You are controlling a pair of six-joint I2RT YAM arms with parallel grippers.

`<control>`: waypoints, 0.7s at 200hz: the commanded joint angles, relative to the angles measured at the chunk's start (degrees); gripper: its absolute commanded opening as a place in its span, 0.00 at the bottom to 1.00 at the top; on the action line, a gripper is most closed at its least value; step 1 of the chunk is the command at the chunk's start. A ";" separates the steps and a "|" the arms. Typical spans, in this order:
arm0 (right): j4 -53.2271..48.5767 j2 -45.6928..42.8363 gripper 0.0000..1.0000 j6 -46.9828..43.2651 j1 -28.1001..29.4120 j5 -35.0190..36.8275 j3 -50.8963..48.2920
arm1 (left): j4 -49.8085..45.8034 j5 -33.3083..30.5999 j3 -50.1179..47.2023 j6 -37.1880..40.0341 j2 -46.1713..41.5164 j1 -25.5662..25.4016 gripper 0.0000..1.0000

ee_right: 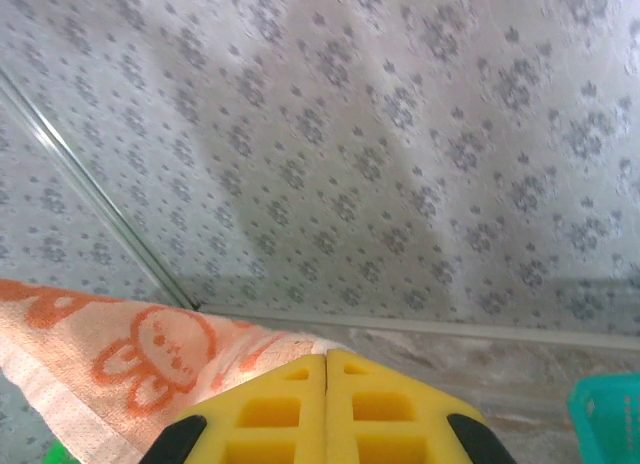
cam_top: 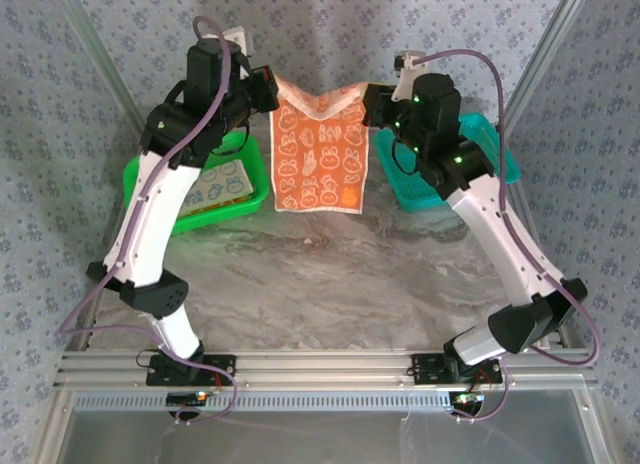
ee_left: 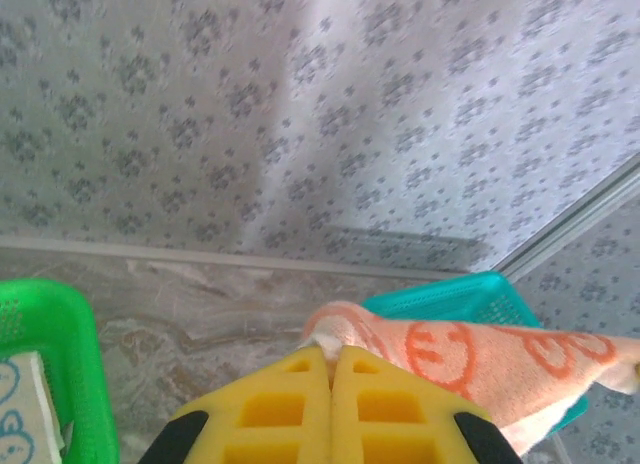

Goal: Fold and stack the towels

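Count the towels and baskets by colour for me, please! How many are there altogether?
Green plastic mesh basket: 1
Teal plastic mesh basket: 1
Peach towel with orange bunny prints, held up in the air: 1
Pale towel with teal prints, lying in the green basket: 1
Total: 4

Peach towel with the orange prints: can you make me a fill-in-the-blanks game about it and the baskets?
The peach towel hangs in the air, held by ____ grippers.
The left gripper and the right gripper each pinch a top ____ of it.
The left-hand basket is bright ____.
The right-hand basket is ____.
Missing words: two, corner, green, teal.
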 commanded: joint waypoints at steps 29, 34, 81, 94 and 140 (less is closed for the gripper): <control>0.94 -12.02 0.00 -1.53 2.13 -0.46 -3.67 | -4.21 -10.58 0.79 2.32 -6.85 -8.73 0.00; 0.59 -13.11 0.00 -1.70 2.76 -0.20 -4.38 | -3.98 -11.88 -0.02 2.38 -7.78 -9.90 0.00; -3.68 -22.76 0.00 0.16 7.88 3.62 -9.19 | -2.86 -27.09 -7.67 0.24 -14.73 -21.73 0.00; -5.99 -24.18 0.00 1.91 8.33 4.07 -9.66 | -3.64 -30.36 -8.18 -0.90 -15.30 -24.31 0.00; -10.09 -23.53 0.00 4.75 4.01 1.41 -12.70 | -4.80 -34.01 -10.32 -3.43 -12.86 -24.36 0.00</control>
